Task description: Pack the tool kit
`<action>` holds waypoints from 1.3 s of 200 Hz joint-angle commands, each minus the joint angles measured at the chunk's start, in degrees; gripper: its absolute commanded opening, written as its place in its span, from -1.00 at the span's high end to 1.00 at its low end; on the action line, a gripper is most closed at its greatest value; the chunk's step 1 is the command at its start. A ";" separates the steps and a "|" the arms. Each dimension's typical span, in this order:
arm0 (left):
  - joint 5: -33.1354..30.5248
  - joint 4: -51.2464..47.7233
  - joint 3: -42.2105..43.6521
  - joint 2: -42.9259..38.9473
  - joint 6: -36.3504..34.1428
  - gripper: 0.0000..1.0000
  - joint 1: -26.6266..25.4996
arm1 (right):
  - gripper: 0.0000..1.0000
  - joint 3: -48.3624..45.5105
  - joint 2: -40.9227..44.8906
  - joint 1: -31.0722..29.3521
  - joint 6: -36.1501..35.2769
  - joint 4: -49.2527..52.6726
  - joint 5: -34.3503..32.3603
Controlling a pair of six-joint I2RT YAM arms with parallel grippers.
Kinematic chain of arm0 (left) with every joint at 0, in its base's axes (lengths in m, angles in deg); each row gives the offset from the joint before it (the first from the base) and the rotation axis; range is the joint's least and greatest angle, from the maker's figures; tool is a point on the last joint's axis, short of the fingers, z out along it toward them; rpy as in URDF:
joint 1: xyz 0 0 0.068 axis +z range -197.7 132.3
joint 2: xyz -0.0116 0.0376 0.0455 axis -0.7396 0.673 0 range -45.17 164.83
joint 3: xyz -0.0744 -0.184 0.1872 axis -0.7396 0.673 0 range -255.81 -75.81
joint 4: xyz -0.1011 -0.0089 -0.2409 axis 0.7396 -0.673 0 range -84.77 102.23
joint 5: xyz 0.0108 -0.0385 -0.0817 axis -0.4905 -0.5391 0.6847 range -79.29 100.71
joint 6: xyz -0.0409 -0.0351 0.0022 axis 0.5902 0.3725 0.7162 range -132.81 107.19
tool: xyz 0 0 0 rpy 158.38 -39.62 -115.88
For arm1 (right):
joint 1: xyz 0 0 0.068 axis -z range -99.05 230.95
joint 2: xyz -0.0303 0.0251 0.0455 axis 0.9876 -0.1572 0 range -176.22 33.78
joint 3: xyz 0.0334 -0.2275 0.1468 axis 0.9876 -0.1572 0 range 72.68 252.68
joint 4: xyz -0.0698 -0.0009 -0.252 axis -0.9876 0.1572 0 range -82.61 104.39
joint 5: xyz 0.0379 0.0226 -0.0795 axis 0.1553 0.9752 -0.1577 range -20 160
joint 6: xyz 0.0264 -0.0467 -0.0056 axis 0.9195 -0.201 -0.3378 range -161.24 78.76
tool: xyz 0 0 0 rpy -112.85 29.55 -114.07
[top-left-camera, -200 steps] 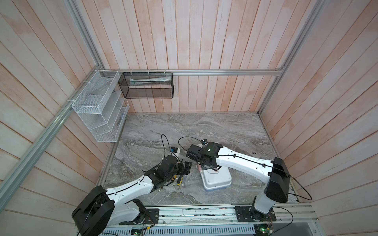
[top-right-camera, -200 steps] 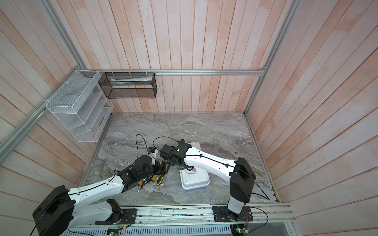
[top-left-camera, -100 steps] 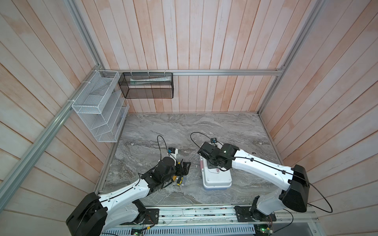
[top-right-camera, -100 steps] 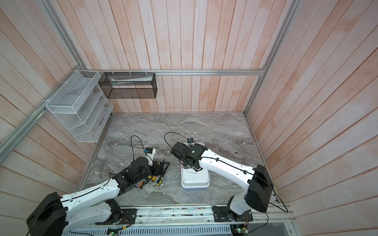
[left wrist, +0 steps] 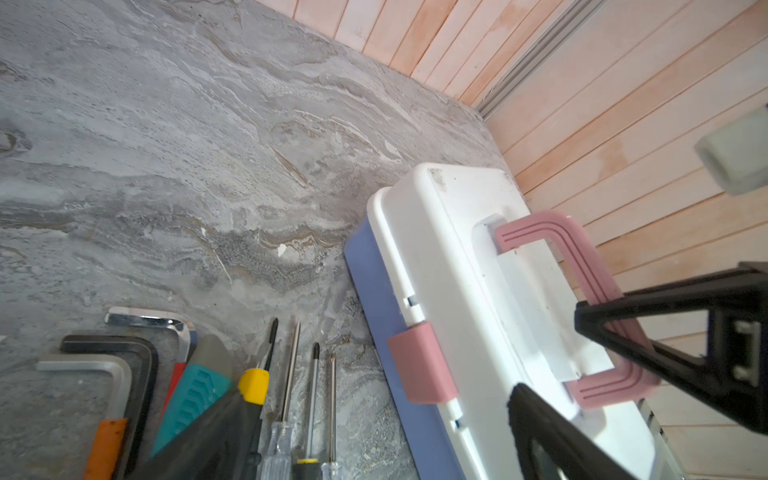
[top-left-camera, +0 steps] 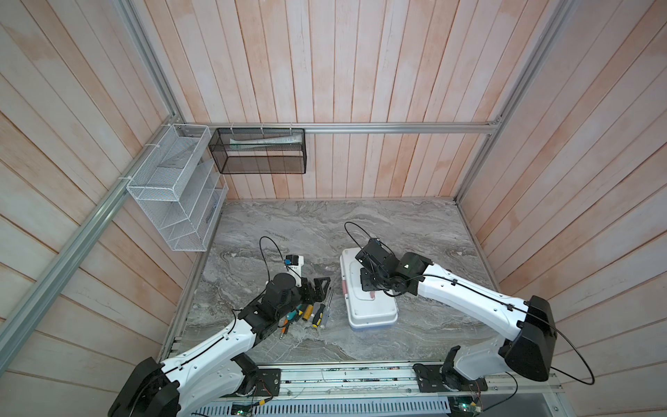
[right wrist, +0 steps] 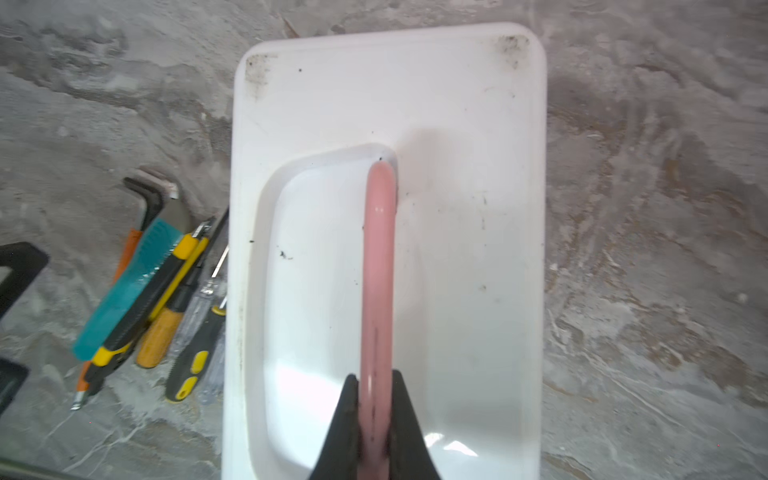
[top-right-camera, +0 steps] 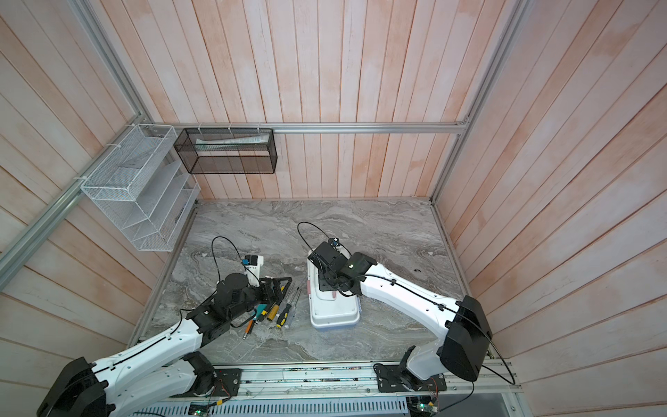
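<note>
The right tool (right wrist: 376,384) has come over the case and now clamps its jaws on the pink C-shaped plastic handle (right wrist: 378,249)! That handle stands upright out of the white lid (right wrist: 478,187). The rectangular plastic case (top-left-camera: 368,307) lies flat on the grey marbled table (left wrist: 166,145), straight beneath the right tool.

On the other side, the left tool (top-left-camera: 319,289) has barely shifted and hangs wide open, holding nothing. Just below and beside it lies the pile: slim screwdrivers (left wrist: 291,374), a teal ribbed tool (left wrist: 191,399) and an orange stick (left wrist: 106,444). All of them sit to the left of the case's light blue base (left wrist: 374,311).

So where are we? Early, by the look of it. The lid is down, the pink latch (left wrist: 419,368) seems folded over the seam, and every loose piece in view lies outside the case. Still to come, I'd say: get that lid open, load every loose piece, then shut it again.
</note>
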 commanded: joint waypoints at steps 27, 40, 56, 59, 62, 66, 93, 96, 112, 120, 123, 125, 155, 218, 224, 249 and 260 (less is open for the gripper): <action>6.22 -5.95 -6.72 1.25 -5.30 -0.99 1.71 | 1.00 -13.16 11.95 9.63 -0.53 -26.07 19.94; 7.00 -8.05 -8.63 2.67 -5.97 -0.99 1.71 | 1.00 -19.54 15.32 13.50 0.37 -33.35 26.90; 7.70 -9.41 -10.32 3.96 -5.76 -1.00 1.65 | 1.00 -26.92 19.61 18.37 2.13 -41.16 34.06; 7.97 -9.66 -10.55 4.26 -5.64 -0.99 1.69 | 1.00 -27.97 20.64 19.38 2.43 -42.35 35.18; 8.17 -9.85 -10.95 4.46 -5.63 -0.99 1.63 | 1.00 -29.38 21.47 20.40 2.82 -43.37 36.06; 8.35 -10.08 -11.35 4.80 -5.56 -1.00 1.62 | 1.00 -31.12 22.57 21.79 3.26 -44.64 37.68; 7.96 -12.17 -15.36 7.37 -5.18 -0.99 -0.01 | 1.00 -39.42 28.86 31.62 3.16 -45.55 43.48; 7.78 -12.46 -15.87 7.77 -5.30 -1.00 -0.30 | 1.00 -40.00 29.37 32.62 2.92 -45.02 43.71; 5.45 -14.15 -18.81 9.86 -5.11 -1.00 -2.15 | 1.00 -43.00 31.14 38.19 1.60 -42.35 45.66; 5.13 -14.95 -20.21 11.07 -4.94 -1.00 -2.65 | 1.00 -44.08 31.48 40.89 1.13 -41.21 47.09; 5.12 -15.18 -20.78 11.56 -4.78 -0.99 -2.87 | 1.00 -44.34 31.64 41.62 0.57 -40.80 47.27; 5.16 -15.38 -21.08 11.83 -4.67 -0.99 -2.93 | 1.00 -44.38 31.75 42.02 0.25 -40.41 47.09; 6.64 -16.59 -26.34 16.87 -2.67 -1.00 -4.75 | 1.00 -40.86 32.23 43.49 -6.13 -27.25 35.35; 7.18 -18.12 -37.04 25.94 1.68 -1.00 -9.31 | 1.00 -35.30 29.11 43.92 -12.07 -17.31 20.51; 7.84 -17.98 -37.79 26.62 1.99 -1.00 -9.36 | 1.00 -35.27 29.13 43.88 -12.09 -17.71 21.06; 9.11 -19.17 -41.18 28.41 2.99 -1.00 -10.06 | 1.00 -35.09 29.00 42.84 -12.48 -21.11 24.17; 8.85 -20.97 -43.25 28.87 2.99 -0.99 -10.54 | 1.00 -35.39 28.98 42.10 -12.97 -24.40 27.17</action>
